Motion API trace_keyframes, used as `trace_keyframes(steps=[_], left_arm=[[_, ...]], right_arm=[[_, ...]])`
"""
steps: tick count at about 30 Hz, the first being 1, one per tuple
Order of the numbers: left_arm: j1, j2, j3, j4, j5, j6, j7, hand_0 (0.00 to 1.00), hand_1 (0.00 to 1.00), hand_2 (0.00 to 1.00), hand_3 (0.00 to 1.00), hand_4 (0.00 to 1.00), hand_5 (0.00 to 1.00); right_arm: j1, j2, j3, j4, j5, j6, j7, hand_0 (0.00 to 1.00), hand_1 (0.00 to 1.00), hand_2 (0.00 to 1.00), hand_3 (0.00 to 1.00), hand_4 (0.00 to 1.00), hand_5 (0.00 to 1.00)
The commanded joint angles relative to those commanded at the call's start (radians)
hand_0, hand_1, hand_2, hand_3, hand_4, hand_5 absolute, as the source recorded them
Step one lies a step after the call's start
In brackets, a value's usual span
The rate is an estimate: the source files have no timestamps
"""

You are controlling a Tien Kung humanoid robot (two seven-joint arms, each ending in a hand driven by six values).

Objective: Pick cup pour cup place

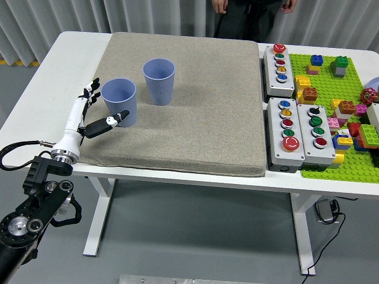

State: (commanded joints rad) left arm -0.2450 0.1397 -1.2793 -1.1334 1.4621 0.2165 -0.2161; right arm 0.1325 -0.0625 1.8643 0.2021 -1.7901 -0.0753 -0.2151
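The pick is under way: the near blue ribbed plastic cup (119,101) is flanked by the left hand (95,112), fingers apart; closing is needed.
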Motion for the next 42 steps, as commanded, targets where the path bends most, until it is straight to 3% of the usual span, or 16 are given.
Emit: trace_keyframes(steps=[16,42], left_arm=[[-0.054,-0.025,0.032,0.083,-0.027,-0.001,0.001,0.902,0.905,0.998,0.998,0.997,0.358],[-0.132,-0.039,0.051,0.174,0.013,-0.019,0.014,0.893,0.891,0.998,0.998,0.995,0.376]], right_arm=[[-0.003,0.001,-0.006,0.000,-0.002,0.003,0.000,0.699,0.708,0.679,0.638,0.078,0.364],[0.010,-0.004,-0.016,-0.001,0.009,0.003,0.001,0.700,0.709,0.679,0.637,0.077,0.357]])
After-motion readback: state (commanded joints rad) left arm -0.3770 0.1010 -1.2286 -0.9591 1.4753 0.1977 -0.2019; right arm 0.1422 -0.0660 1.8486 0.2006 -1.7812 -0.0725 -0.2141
